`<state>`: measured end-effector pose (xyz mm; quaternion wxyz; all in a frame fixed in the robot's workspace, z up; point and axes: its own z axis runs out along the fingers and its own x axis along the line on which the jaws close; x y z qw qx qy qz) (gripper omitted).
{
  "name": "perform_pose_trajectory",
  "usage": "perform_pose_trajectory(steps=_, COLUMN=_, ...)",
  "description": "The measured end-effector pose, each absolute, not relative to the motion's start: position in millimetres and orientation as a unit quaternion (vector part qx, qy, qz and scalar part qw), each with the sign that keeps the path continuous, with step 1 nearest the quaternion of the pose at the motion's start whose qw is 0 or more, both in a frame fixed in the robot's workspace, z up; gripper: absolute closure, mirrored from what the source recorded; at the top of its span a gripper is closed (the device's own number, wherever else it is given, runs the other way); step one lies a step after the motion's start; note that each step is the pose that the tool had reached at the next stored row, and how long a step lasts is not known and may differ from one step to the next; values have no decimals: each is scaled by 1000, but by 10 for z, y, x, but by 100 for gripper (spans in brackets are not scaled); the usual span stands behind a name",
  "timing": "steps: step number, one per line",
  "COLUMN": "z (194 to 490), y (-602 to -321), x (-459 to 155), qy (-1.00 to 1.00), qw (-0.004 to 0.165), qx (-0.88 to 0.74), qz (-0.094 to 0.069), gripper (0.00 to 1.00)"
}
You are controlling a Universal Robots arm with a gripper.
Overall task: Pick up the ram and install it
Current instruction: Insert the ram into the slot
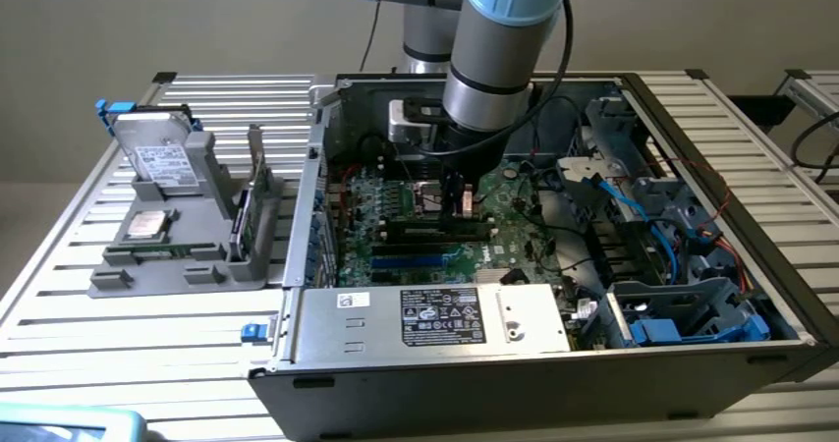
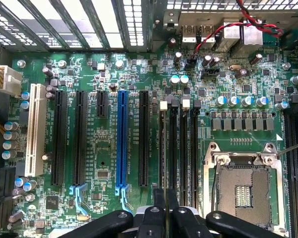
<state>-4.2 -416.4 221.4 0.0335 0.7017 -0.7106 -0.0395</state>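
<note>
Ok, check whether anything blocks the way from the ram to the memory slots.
Nothing visible does. The hand is shut on the ram, held edge-on and lined up over the bare black memory slots; no cable or part crosses between them.

An open computer case (image 1: 525,388) lies on a slatted metal table (image 1: 118,334), with its green motherboard (image 2: 104,163) exposed. On the exterior view's clock face, a labelled silver power supply (image 1: 433,316) fills the case's six o'clock side. Blue cables (image 1: 662,236) run at three o'clock. At nine o'clock of the case stands a grey tray (image 1: 157,270) carrying a hard drive (image 1: 164,157). On the board, a blue slot (image 2: 122,139) lies between black slots, apart from the CPU socket (image 2: 243,191).
</note>
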Motion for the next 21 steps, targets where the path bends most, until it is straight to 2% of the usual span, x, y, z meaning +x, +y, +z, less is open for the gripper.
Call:
perform_pose_trajectory(steps=12, z=2208, y=-4163, x=-42, qy=-711, qw=33, qx=702, qz=-39, gripper=87)
perform_pose_trajectory(steps=13, z=2205, y=-4162, x=-40, qy=-710, qw=33, qx=702, qz=-40, gripper=85)
perform_pose_trajectory(steps=14, z=2206, y=-4162, x=-40, qy=-710, qw=33, qx=702, qz=-40, gripper=80)
perform_pose_trajectory(steps=15, z=2207, y=-4163, x=-41, qy=-711, qw=33, qx=702, qz=-40, gripper=80)
perform_pose_trajectory(steps=16, z=2209, y=-4164, x=-43, qy=-711, qw=33, qx=702, qz=-40, gripper=73)
perform_pose_trajectory(steps=17, z=2209, y=-4164, x=-43, qy=-711, qw=33, qx=702, qz=-40, gripper=73)
perform_pose_trajectory(steps=19, z=2209, y=-4164, x=-43, qy=-711, qw=33, qx=702, qz=-40, gripper=62)
perform_pose_trajectory(steps=20, z=2211, y=-4164, x=-43, qy=-711, qw=33, qx=702, qz=-39, gripper=62)
perform_pose_trajectory(steps=21, z=2217, y=-4164, x=-43, qy=-711, qw=34, qx=702, qz=-39, gripper=55)
